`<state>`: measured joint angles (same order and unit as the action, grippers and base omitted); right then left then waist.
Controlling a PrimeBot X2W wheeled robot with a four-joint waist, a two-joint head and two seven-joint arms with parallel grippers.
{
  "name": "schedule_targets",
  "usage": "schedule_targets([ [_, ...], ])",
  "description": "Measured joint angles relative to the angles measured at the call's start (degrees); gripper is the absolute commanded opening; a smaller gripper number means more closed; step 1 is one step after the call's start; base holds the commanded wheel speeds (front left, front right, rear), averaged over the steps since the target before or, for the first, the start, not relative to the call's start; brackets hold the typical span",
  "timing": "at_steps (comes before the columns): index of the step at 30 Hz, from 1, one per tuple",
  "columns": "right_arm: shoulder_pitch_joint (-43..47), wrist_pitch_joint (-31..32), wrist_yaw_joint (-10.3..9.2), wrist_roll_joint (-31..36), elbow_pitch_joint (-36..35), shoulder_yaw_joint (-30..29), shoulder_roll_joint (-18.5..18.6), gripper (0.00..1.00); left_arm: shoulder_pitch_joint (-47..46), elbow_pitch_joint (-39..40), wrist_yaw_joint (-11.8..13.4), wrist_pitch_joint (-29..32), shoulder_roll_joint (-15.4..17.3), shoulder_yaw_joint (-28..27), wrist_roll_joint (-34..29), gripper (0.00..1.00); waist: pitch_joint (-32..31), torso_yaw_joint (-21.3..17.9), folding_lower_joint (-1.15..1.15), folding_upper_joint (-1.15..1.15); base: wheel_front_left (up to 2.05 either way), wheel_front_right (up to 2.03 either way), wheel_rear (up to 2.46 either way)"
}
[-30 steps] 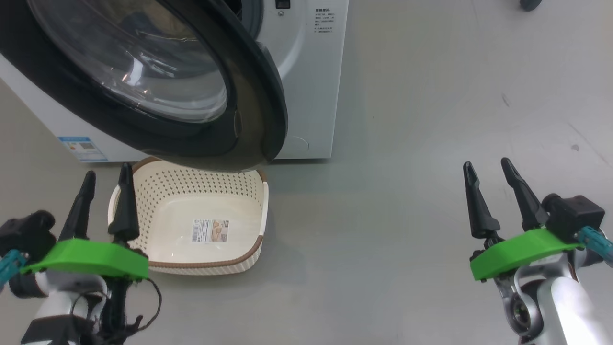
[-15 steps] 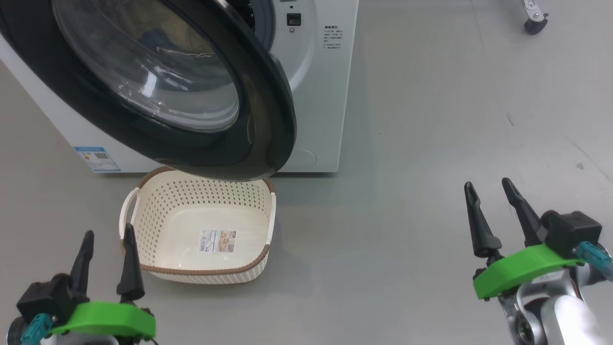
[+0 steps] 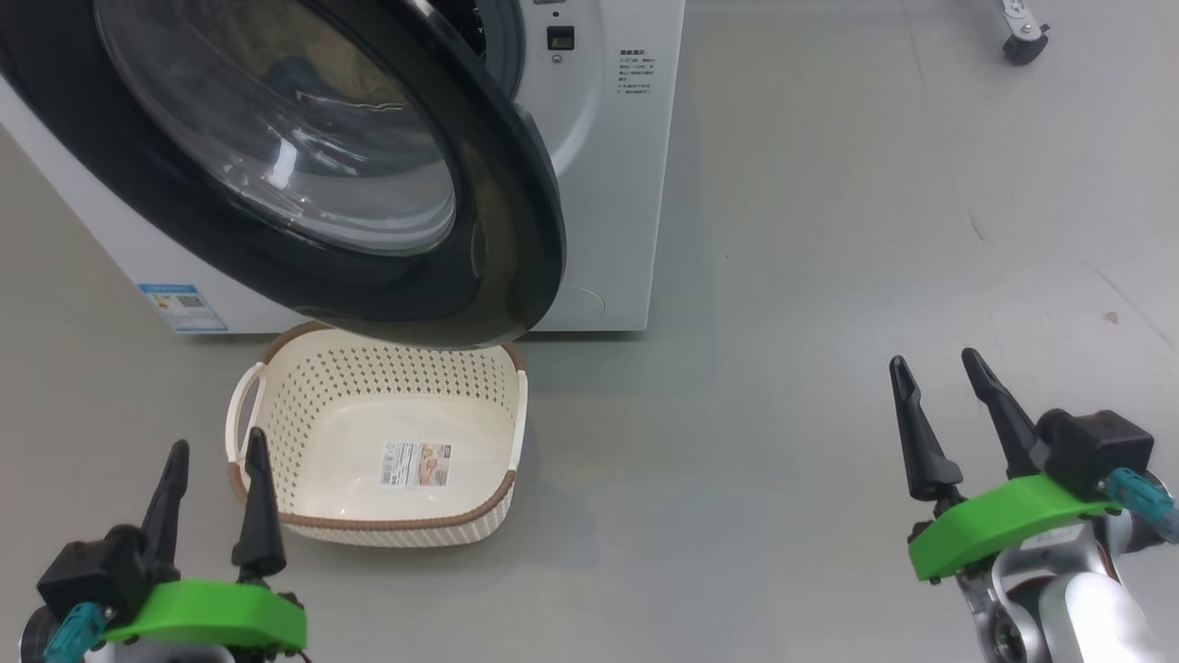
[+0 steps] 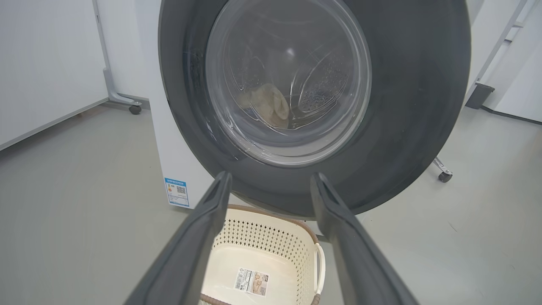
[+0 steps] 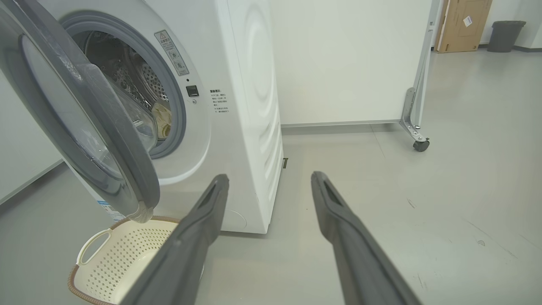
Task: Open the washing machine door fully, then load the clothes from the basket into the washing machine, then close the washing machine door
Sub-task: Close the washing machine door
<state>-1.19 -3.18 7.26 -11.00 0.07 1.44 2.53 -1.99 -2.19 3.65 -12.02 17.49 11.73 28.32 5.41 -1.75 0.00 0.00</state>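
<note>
The round black-rimmed glass door [image 3: 516,230] hangs ajar on the white front-loading washing machine [image 3: 608,184], above the cream perforated plastic basket [image 3: 396,525] on the grey floor [image 3: 783,276]. Pale cream clothes [image 4: 271,106] lie inside the steel drum [image 5: 127,76]. Left hand [image 3: 217,440] and right hand [image 3: 932,357] hover released.

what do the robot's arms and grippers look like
The left gripper and right gripper match: two long, tapering black fingers on a curved bright green mount, with a black block and a teal plug beside it. The right arm is silvery white.

left gripper [image 3: 217,442] drawn back toward the robot, lower beside the basket [image 3: 405,373], head view shifted slightly
</note>
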Motion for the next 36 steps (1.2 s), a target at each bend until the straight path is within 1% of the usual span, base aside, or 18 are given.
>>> schedule_targets([
  [10, -0.01, 0.0, 0.0, -0.04, 0.01, 0.25, 0.0, 1.0, -0.01, -0.03, -0.02, 0.29, 0.01, 0.42, 0.04, 1.0, 0.26, -0.05, 0.0, 0.0, 0.0, 0.0, 0.0],
  [11, 0.0, 0.01, 0.0, -0.11, 0.04, 0.27, 0.0, 0.8, -0.03, -0.03, -0.03, 0.29, 0.01, 0.54, 0.15, 1.0, 0.34, 0.07, 0.0, 0.0, 0.0, 0.0, 0.0],
  [12, -0.01, 0.02, 0.0, -0.1, 0.05, 0.29, 0.0, 0.45, -0.05, -0.03, -0.05, 0.27, 0.01, 0.6, 0.15, 1.0, 0.5, 0.21, 0.0, 0.0, 0.0, 0.0, 0.0],
  [14, -0.08, 0.21, 0.0, -0.08, 0.07, 0.24, 0.0, 0.0, -0.16, -0.03, -0.08, 0.19, 0.01, 0.63, 0.15, 1.0, 0.83, 0.58, 0.0, 0.0, 0.0, 0.0, 0.0],
  [19, -1.59, 0.79, 0.0, 0.63, 0.27, 0.67, 0.0, 0.0, -1.55, -0.56, -0.16, -0.16, -0.01, 1.11, 0.15, 1.0, 1.74, 2.03, 0.0, 0.0, 0.0, 0.0, 0.0],
  [25, -6.78, 1.19, 0.0, 1.6, 0.77, 1.46, 0.01, 0.0, -3.2, -1.96, -1.12, -0.57, -0.2, 1.82, 0.14, 1.0, 2.52, 4.99, 0.0, 0.0, 0.0, 0.0, 0.0],
  [29, -10.6, 1.18, 0.0, 2.02, 0.85, 3.49, 0.03, 0.0, -4.04, -3.37, -1.64, -1.04, -0.64, 2.48, 0.09, 1.0, 2.68, 7.36, 0.0, 0.0, 0.0, 0.0, 0.0],
  [30, -10.6, 1.18, 0.0, 2.02, 0.85, 3.49, 0.03, 0.0, -4.04, -3.37, -1.64, -1.04, -0.64, 2.48, 0.09, 1.0, 2.68, 7.36, 0.0, 0.0, 0.0, 0.0, 0.0],
  [36, -15.98, 1.22, 0.0, 1.92, 0.35, 9.7, 0.18, 0.0, -5.53, -5.23, -2.63, -1.57, -1.53, 3.37, -0.01, 1.0, 2.48, 11.1, 0.0, 0.0, 0.0, 0.0, 0.0],
])
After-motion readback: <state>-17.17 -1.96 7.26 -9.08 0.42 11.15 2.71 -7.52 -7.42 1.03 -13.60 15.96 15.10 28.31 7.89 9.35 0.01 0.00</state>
